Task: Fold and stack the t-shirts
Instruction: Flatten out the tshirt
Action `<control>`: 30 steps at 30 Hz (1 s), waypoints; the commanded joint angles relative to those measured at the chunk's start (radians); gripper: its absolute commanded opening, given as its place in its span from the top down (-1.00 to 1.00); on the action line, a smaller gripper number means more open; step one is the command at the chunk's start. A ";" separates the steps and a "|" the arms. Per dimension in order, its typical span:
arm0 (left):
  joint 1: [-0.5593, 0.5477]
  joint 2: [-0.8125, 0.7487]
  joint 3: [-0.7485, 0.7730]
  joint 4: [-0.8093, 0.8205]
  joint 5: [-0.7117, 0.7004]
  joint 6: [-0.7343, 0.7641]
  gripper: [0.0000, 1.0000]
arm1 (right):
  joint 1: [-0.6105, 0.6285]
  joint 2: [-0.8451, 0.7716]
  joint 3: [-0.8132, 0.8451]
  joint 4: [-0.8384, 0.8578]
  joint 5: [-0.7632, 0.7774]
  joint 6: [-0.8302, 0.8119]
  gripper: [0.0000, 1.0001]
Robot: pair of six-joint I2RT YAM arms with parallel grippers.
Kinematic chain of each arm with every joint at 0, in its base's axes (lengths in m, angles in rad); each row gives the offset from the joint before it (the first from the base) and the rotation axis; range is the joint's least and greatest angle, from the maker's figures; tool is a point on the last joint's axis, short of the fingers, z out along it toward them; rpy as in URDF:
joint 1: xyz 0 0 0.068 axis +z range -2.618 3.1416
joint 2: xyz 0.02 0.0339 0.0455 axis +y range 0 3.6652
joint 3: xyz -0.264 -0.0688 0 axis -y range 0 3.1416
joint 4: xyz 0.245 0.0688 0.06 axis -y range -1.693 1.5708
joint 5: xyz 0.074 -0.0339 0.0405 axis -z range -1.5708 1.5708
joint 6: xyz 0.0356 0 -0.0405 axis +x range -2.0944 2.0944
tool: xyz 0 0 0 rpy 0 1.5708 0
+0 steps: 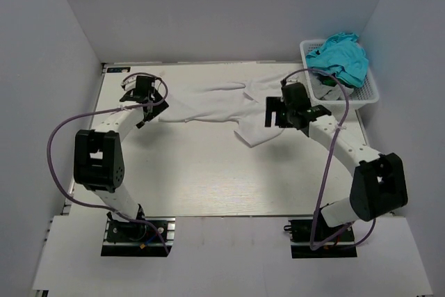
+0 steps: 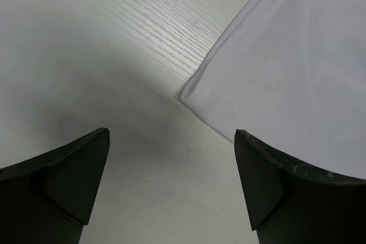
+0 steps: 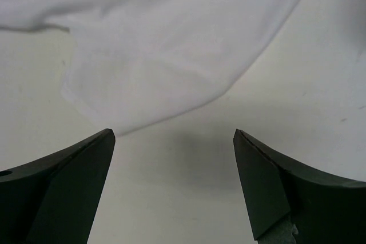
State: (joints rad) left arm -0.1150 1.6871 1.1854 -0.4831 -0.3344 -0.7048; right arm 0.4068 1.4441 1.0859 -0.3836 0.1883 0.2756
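A plain white t-shirt (image 1: 222,106) lies crumpled and stretched across the far part of the table. My left gripper (image 1: 142,88) is open and empty at the shirt's left end; in the left wrist view (image 2: 171,135) a corner of the white cloth (image 2: 286,67) lies just ahead of its right finger (image 2: 269,181). My right gripper (image 1: 281,110) is open and empty at the shirt's right part; in the right wrist view (image 3: 174,135) the shirt's edge (image 3: 154,67) lies just beyond the fingertips. A teal t-shirt (image 1: 341,57) lies in the basket.
A white mesh basket (image 1: 368,92) stands at the far right corner, beside the right arm. White walls enclose the table on the left, back and right. Purple cables loop from both arms.
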 commanded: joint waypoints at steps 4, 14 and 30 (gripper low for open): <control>0.006 0.097 0.014 0.086 0.100 -0.013 -1.00 | 0.046 0.071 -0.072 -0.048 -0.130 0.241 -0.81; -0.003 0.180 0.022 0.129 0.132 0.017 -0.74 | 0.059 0.208 -0.075 0.074 -0.092 0.413 -0.78; -0.023 0.120 0.003 0.173 0.204 0.048 1.00 | 0.067 0.346 -0.032 0.163 0.006 0.502 0.72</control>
State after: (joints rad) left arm -0.1276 1.8919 1.1912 -0.3340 -0.1455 -0.6662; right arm 0.4671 1.7702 1.0386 -0.2592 0.1436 0.7414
